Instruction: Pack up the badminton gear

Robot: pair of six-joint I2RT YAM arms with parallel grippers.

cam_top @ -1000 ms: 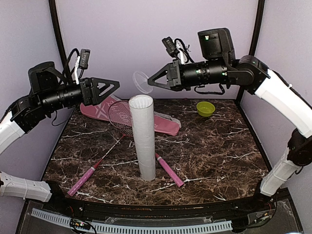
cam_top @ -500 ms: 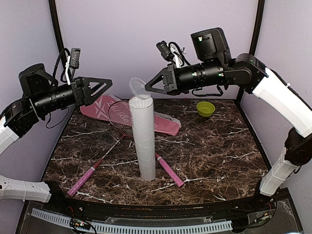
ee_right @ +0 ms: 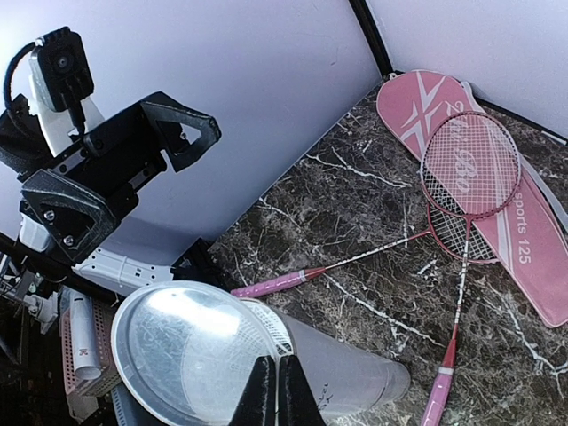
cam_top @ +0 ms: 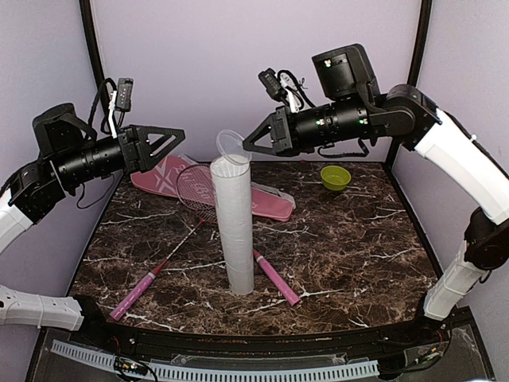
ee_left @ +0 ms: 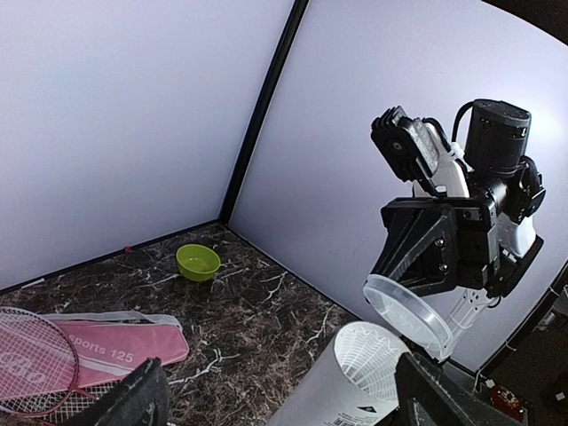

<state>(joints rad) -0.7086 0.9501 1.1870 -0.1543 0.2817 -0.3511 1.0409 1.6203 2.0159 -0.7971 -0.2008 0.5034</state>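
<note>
— White feathers are seen in the mouth of the upright tube, so the shuttlecocks are judged to be packed. Is the tube closed?
— Not yet. The clear lid is pinched by its rim between the closed fingers of the right gripper and is held tilted just above the mouth of the tube, which is stood near the middle of the table. Whether the rim is touched cannot be told
— And the left gripper?
— It is held in the air to the left of the tube, fingers wide apart, with nothing between them
— What is left to be done?
— Most of it, it is judged. The two rackets are laid crossed on the table, their heads resting on the pink cover at the far left, their handles pointed toward the near edge on either side of the tube. Neither is slid into the cover; whether the cover is unzipped cannot be told
— And the surroundings?
— A dark brown marble-patterned top with white veins is enclosed by pale lilac walls and black corner posts. A lime-green bowl is set at the far right, well apart from the gear
</note>
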